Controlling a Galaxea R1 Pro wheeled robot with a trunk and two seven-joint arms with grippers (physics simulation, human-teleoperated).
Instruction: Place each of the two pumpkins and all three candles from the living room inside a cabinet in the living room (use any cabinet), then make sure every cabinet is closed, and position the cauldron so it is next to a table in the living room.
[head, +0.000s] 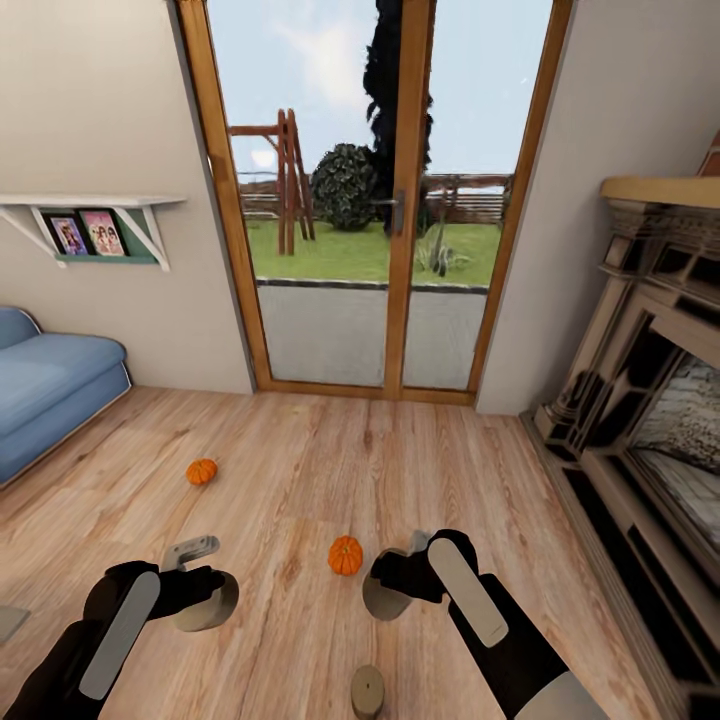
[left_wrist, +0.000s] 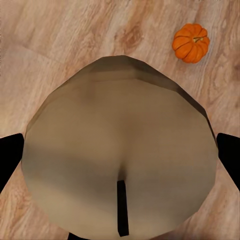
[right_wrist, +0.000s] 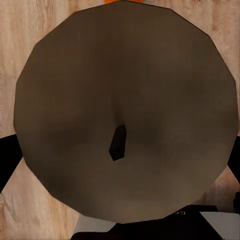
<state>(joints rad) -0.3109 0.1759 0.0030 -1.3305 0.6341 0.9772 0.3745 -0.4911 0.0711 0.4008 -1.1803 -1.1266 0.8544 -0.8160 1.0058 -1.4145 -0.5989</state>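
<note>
My left gripper (head: 205, 598) is shut on a tan candle (head: 208, 606), which looms large in the left wrist view (left_wrist: 120, 150) between the black fingers (left_wrist: 10, 157). My right gripper (head: 390, 592) is shut on a darker brown candle (head: 383, 600), seen end-on with its wick in the right wrist view (right_wrist: 125, 115). A third candle (head: 367, 690) stands on the floor just in front of me. One orange pumpkin (head: 345, 555) (left_wrist: 190, 42) sits between the two grippers. The other pumpkin (head: 201, 471) lies farther off to the left. Cabinet, table and cauldron are out of view.
A blue sofa (head: 50, 385) stands against the left wall under a shelf with photos (head: 90, 225). Wood-framed glass doors (head: 340, 200) are straight ahead. A stone fireplace (head: 650, 380) runs along the right. Wooden floor (head: 300, 450) spreads between them.
</note>
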